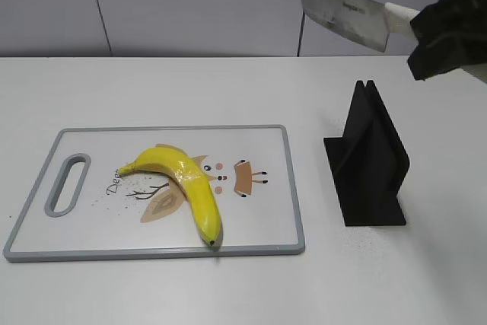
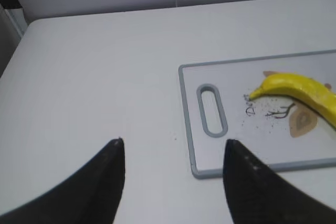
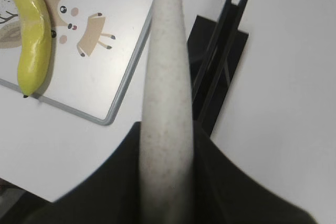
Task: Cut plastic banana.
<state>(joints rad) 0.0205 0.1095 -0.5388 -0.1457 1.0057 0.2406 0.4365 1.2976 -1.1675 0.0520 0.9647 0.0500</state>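
Your right gripper point(image 1: 415, 27) is clamped on the white handle of the steel cleaver point(image 1: 344, 13), held high above and behind the black slotted knife stand point(image 1: 369, 159). The yellow plastic banana point(image 1: 186, 185) lies loose on the grey-rimmed white cutting board point(image 1: 270, 218), near its front edge, well apart from the blade.

Watch 3 things. Nothing pins the banana, so a slanted chop could roll it off the board. The handle may twist in the grip on impact. Coming down too early, the blade could clip the stand, which sits to the right of the board.

Your left gripper point(image 2: 173, 174) hangs open over bare white tabletop point(image 2: 94, 77), beside the board's handle slot.
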